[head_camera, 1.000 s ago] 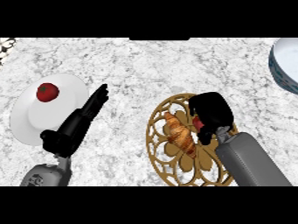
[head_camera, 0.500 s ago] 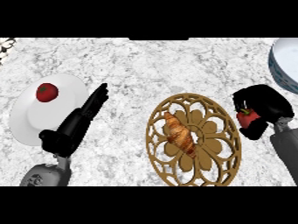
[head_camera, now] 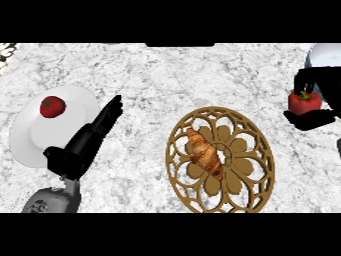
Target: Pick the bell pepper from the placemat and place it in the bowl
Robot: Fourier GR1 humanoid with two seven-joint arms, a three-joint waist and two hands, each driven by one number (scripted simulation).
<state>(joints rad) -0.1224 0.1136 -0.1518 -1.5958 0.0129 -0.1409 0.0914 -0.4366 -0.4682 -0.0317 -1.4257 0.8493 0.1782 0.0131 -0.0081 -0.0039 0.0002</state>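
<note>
A marble table (head_camera: 173, 80) is seen from above, with a wicker placemat (head_camera: 221, 159) at centre on which only a croissant (head_camera: 205, 152) is left. A white plate (head_camera: 33, 132) carries a tomato (head_camera: 52, 106). The left robot hand (head_camera: 92, 135) rests open beside it. The red bell pepper (head_camera: 304, 102) is clasped in the curled right robot hand (head_camera: 328, 92), just short of the bowl (head_camera: 332, 54); release is judged outstanding.

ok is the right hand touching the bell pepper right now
Touching. The head view shows the right hand curled round the bell pepper, fingers above it and thumb beneath.
</note>
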